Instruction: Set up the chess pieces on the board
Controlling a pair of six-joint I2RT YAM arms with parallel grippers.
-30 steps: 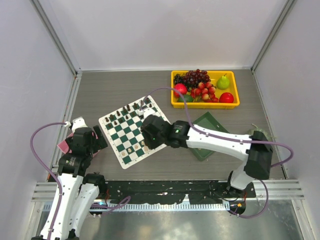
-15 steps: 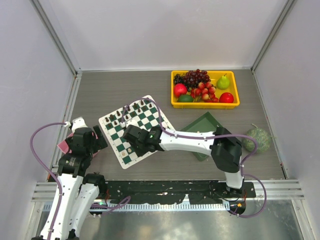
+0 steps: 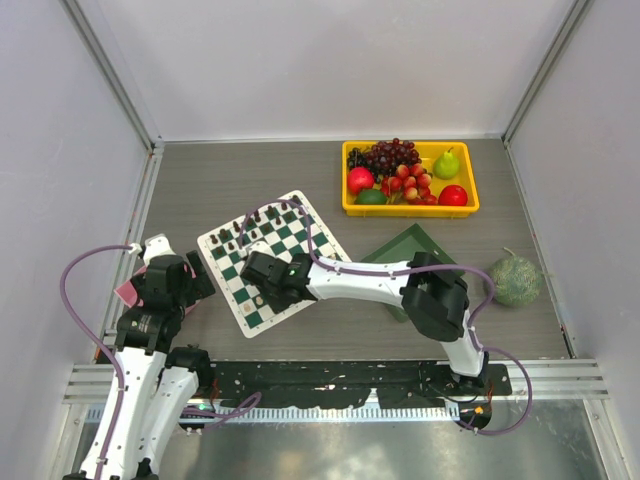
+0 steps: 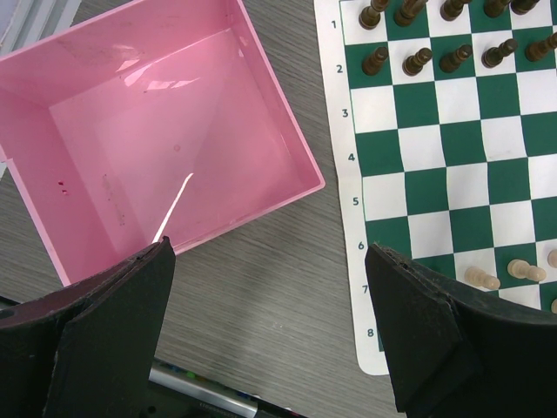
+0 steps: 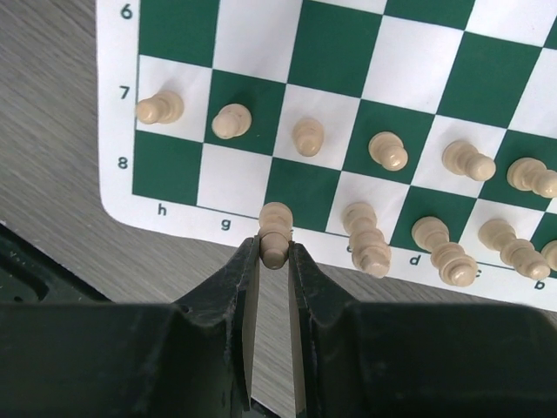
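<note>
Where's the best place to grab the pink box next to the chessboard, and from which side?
Take the pink box by one thin upright wall at its rim, coming straight down and straddling that wall. It's open-topped with nothing in it, and probably too wide to span whole. The wall facing the chessboard likely leaves the most room.

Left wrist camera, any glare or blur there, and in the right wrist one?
Left wrist view: white glare streaks on the pink box floor; left fingers dark, soft-edged. Right wrist view: board and cream pieces sharp, evenly lit; right fingers slightly blurred.
</note>
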